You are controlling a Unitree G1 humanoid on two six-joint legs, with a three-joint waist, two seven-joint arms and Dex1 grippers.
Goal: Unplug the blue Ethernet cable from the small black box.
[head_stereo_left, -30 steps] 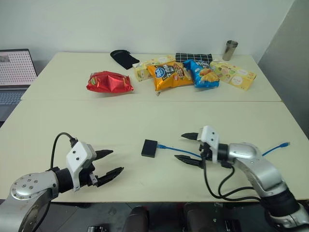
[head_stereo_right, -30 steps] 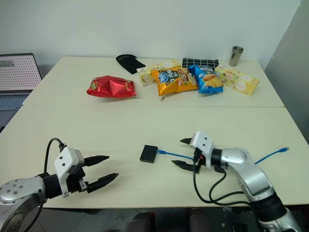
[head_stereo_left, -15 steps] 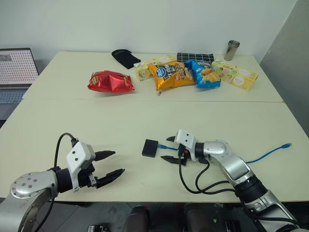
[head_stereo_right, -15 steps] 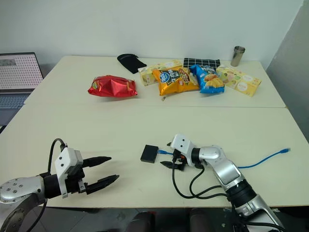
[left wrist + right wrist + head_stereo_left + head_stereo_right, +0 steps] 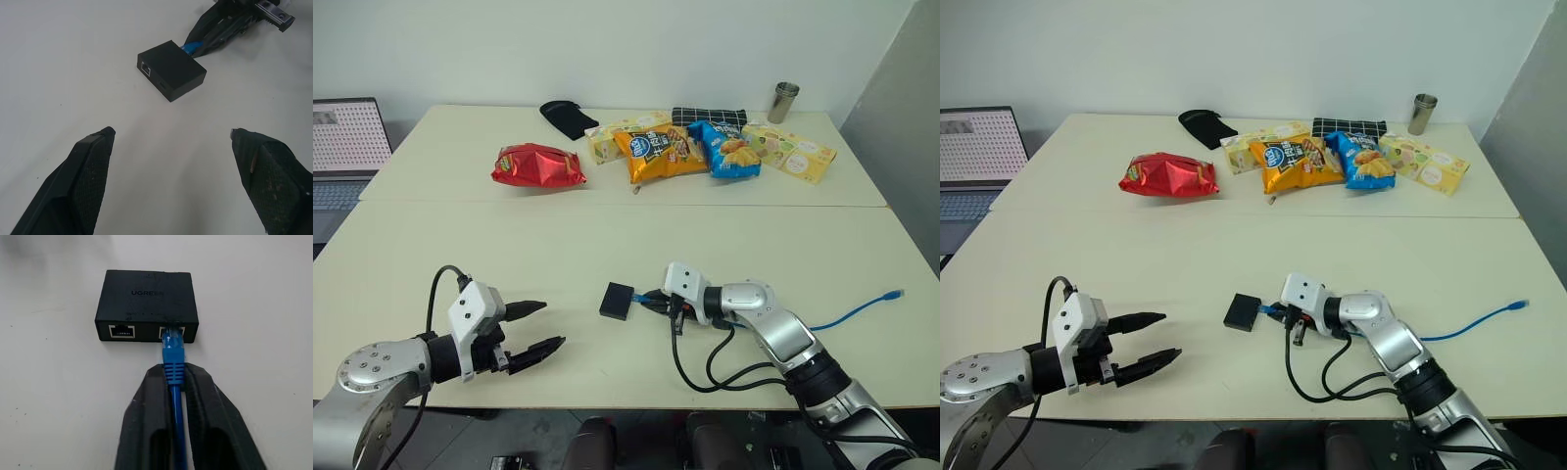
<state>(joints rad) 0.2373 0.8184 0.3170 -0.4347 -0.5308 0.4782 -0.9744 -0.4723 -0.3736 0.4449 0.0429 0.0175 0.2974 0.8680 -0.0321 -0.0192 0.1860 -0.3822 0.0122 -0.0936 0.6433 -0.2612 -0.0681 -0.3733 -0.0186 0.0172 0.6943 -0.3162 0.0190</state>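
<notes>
right gripper (image 5: 174, 377): clenched on the blue ethernet cable (image 5: 172, 357) just behind its plug, which is seated in the small black box (image 5: 146, 303); left gripper (image 5: 171, 142): released, near the box; risk: unheld box may drag along, fingers may slip; containers: none

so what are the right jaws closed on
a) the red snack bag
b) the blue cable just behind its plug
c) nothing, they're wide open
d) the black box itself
b, the right gripper pinches the blue Ethernet cable just behind the plug, which is still in the small black box.
</notes>
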